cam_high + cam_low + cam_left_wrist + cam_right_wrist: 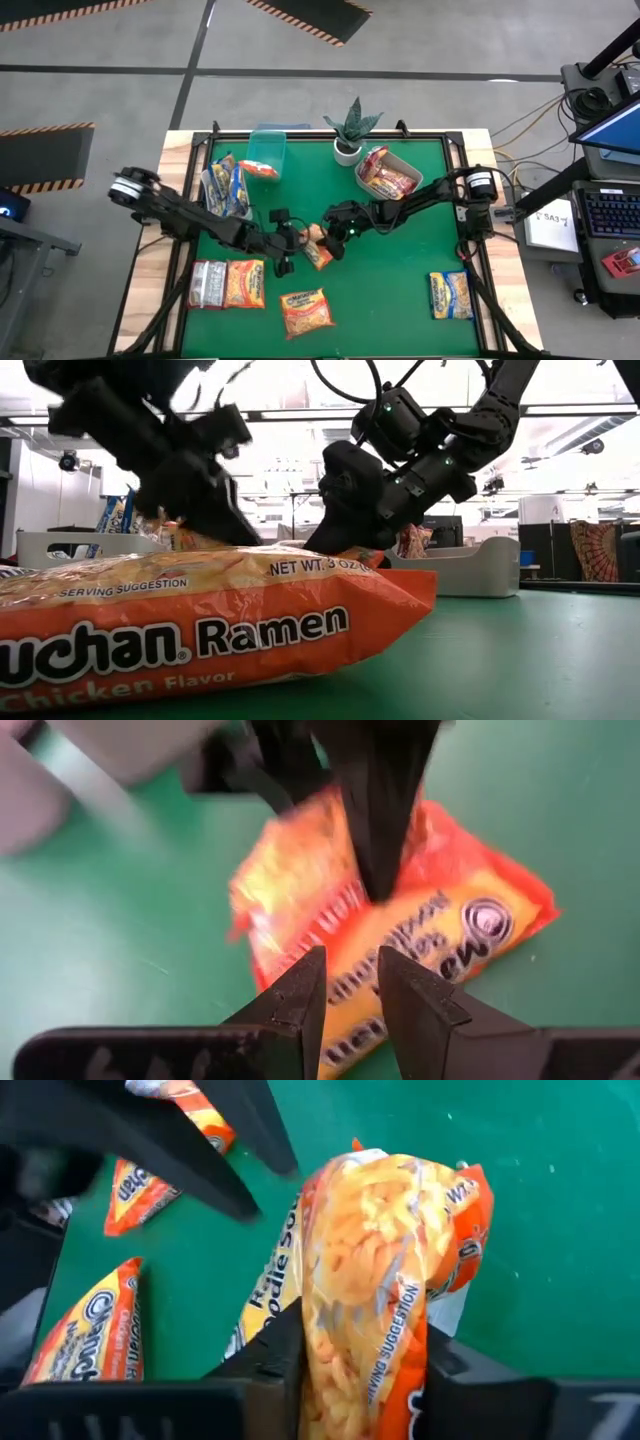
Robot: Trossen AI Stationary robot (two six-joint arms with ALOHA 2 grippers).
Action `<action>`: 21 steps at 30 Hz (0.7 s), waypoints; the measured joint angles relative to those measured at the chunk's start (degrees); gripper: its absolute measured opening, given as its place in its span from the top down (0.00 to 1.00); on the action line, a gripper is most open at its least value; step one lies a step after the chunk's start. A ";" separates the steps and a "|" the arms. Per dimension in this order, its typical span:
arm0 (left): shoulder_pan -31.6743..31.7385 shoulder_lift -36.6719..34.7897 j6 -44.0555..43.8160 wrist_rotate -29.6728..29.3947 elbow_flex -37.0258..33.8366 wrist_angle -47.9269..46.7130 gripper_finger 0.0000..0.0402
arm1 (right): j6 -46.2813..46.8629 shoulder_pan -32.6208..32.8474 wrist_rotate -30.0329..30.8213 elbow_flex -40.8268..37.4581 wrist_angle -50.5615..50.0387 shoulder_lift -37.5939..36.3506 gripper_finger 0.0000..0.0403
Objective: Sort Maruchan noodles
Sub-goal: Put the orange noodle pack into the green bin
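Both arms meet at mat centre over one orange packet (317, 252); right gripper (365, 1370) pinches it on edge, fingers clamped on either face; left gripper (350, 985) hovers just beside it, fingers a narrow gap apart, holding nothing. Two packets (228, 283) lie flat near the front-left of the mat (400, 280), another orange one (306, 311) front-centre, a yellow-blue one (451, 295) front-right; more sit in the white bin (404, 165) and grey bin (207, 180) at the back.
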 joint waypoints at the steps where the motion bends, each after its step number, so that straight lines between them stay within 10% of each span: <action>1: 0.00 -1.74 0.70 -0.12 0.00 -0.62 0.81 | -0.74 0.00 -0.01 0.00 0.05 -0.17 0.78; 7: 0.02 -12.38 6.67 -0.55 0.02 -1.24 0.81 | -7.47 0.38 2.19 -0.60 0.16 -3.34 0.83; 21: 0.94 -21.64 9.99 -6.56 -3.32 16.01 0.68 | -33.40 9.01 29.27 -15.91 24.37 -18.70 0.83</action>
